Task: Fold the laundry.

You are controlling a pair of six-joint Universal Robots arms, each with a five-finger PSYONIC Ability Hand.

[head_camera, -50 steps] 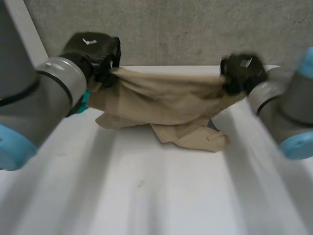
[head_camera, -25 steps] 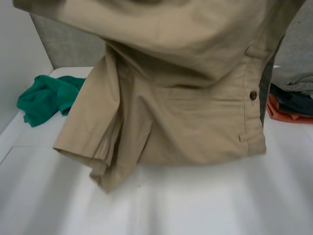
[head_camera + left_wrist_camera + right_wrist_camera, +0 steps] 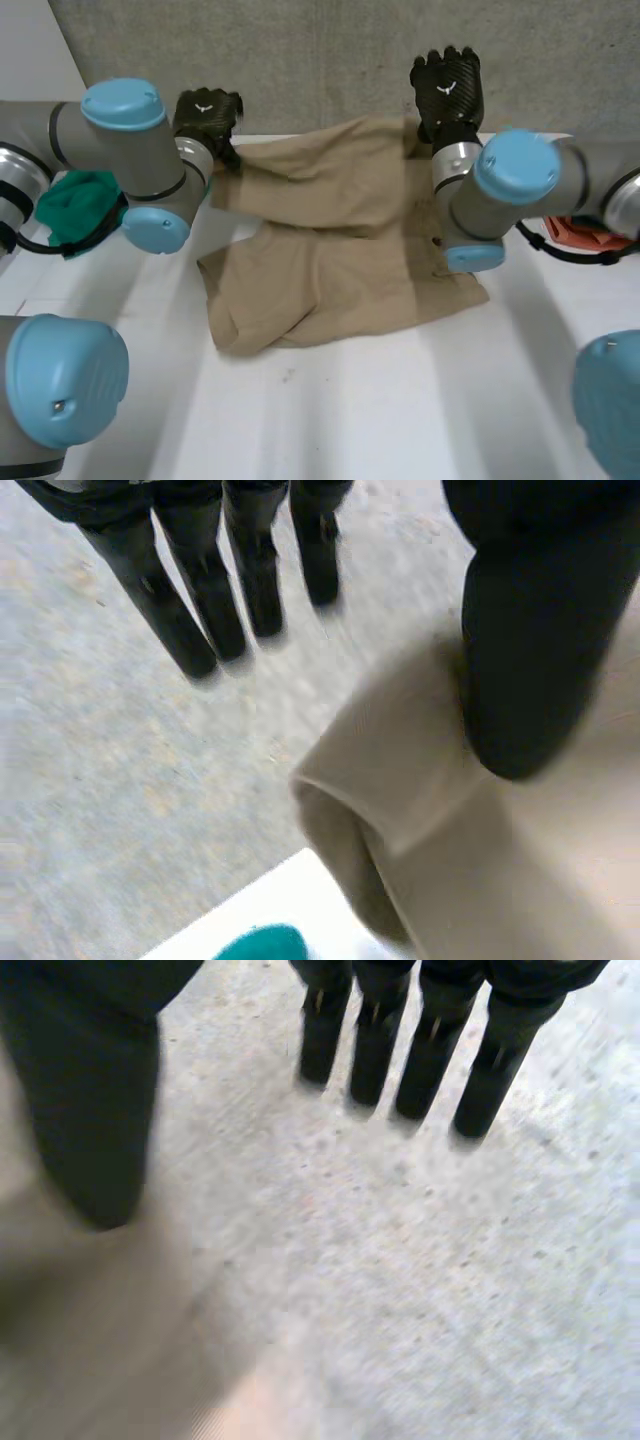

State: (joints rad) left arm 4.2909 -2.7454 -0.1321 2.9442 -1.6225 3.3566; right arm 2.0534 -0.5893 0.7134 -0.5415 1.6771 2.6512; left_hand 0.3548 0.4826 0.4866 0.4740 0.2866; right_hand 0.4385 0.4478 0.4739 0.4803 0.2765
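The beige shorts [image 3: 330,250] lie spread on the white table [image 3: 330,420], waistband towards the right and legs towards the left. My left hand [image 3: 207,115] is at the far left corner of the shorts, open: its straight fingers [image 3: 200,590] stand clear of the cloth and the thumb [image 3: 530,630] hangs over the corner of the shorts [image 3: 480,860]. My right hand [image 3: 448,88] is raised at the far right corner, open too, with straight fingers [image 3: 425,1040] held away from the shorts [image 3: 90,1340] beside the thumb.
A green cloth [image 3: 75,205] lies at the table's far left behind my left arm, and its edge [image 3: 262,946] shows below the shorts' corner. An orange cloth [image 3: 580,232] lies at the far right. A grey wall [image 3: 330,60] stands right behind the table.
The shorts, lifted high before the camera half a second ago, have come down flat onto the table. Both hands have opened and let go of the shorts.
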